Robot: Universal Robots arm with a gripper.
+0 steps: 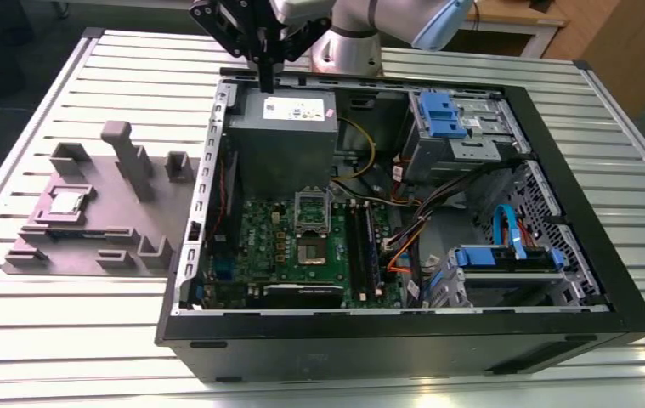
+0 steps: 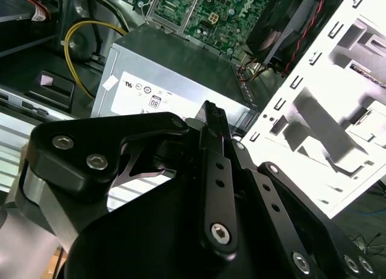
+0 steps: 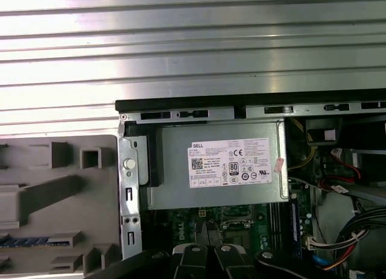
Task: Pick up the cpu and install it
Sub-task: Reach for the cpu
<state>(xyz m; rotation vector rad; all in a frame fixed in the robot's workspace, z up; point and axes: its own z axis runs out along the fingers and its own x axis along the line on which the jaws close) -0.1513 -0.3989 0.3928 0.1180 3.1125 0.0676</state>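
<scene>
Hovering gripper (image 1: 265, 83) over power supply (image 1: 282, 136), cpu (image 1: 70, 202) aside

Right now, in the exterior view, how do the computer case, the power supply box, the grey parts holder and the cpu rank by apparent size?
1. computer case
2. grey parts holder
3. power supply box
4. cpu, clearly smallest

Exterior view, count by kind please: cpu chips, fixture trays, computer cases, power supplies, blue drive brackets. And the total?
cpu: 1
fixture tray: 1
computer case: 1
power supply: 1
blue drive brackets: 2
Total: 6
</scene>
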